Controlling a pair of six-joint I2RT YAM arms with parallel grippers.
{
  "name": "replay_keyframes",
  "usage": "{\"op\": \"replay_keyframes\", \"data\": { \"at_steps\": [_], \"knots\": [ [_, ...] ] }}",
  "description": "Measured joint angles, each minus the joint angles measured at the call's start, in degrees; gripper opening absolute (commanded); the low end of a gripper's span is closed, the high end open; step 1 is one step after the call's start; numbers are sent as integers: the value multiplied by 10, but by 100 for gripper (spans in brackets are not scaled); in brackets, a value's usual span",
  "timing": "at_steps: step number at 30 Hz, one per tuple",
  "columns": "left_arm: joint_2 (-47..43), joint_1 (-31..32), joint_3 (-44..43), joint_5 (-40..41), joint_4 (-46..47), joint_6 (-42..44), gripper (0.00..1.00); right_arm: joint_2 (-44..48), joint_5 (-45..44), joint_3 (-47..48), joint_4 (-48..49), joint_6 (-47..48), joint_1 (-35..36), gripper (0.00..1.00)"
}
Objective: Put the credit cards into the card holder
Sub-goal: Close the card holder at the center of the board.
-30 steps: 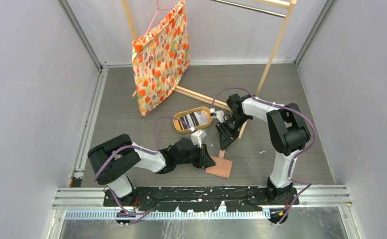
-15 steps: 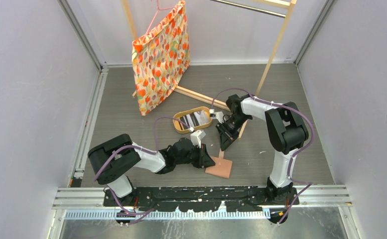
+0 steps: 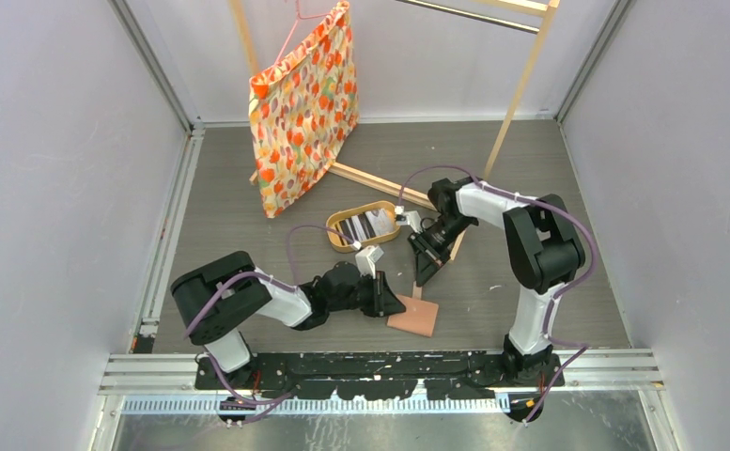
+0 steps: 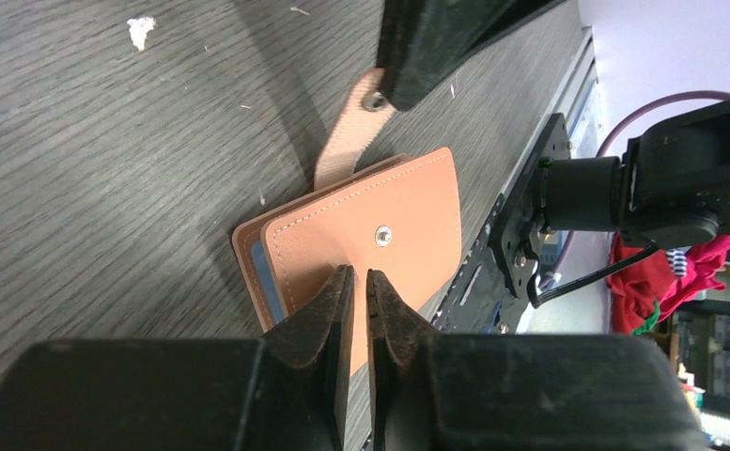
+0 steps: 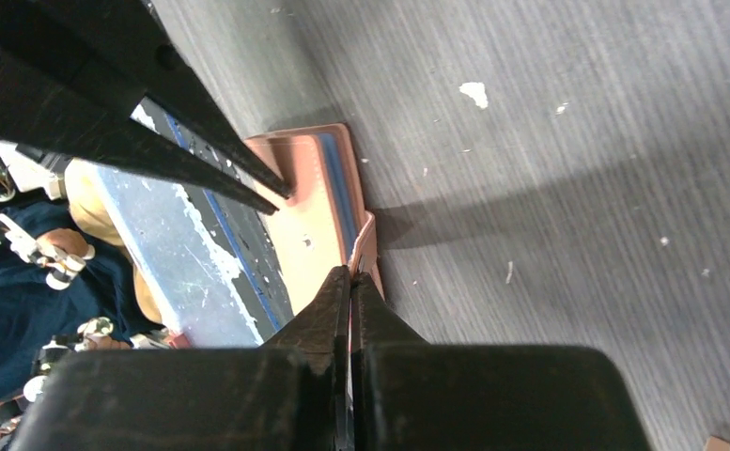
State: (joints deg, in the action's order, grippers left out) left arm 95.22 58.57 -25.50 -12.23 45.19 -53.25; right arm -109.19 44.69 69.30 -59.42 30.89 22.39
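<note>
The small salmon-tan leather-like folding card holder [image 3: 413,320] is lying folded on the grey wood-grain table [image 3: 248,235] at the near middle, just beyond the arms' bases, and both arms are working on it. The left gripper [image 4: 358,277] is reaching in from the left with its fingers almost pressed together, apparently pressing down on the top cover, under which a light-blue pocket is peeking out. The right gripper [image 5: 349,277] is coming in from the far side with its fingers pinched tight on the thin snap tab [image 4: 349,139], which is stretching away from the holder. The dark and white plastic credit cards [image 3: 372,224] are sitting in the oval wooden tray [image 3: 339,244], farther back and slightly left, well apart from the holder. The step in hand is looking like opening the holder. It is probably handling as light, soft and floppy, so it may be sliding or lifting whole rather than unfolding; the tab and the cover edge are the sensible holds. The cards are likely stiff, thin and slick, best taken by an edge
</note>
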Motion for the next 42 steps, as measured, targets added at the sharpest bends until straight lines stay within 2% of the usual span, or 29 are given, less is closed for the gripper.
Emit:
{"op": "replay_keyframes", "data": {
  "at_steps": [9, 19, 31, 42],
  "knots": [
    [16, -1, 23, 5, 56, -57, 10, 85, 7, -56, 2, 77, 5, 1],
    [48, -1, 42, 9, 129, -109, 8, 209, -51, -146, 77, 146, 87, 1],
    [67, -1, 51, 13, 169, -130, 7, 227, -127, -176, 123, 170, 155, 1],
    [67, -1, 53, 13, 172, -131, 7, 227, -154, -179, 136, 165, 190, 1]
  ]
}}
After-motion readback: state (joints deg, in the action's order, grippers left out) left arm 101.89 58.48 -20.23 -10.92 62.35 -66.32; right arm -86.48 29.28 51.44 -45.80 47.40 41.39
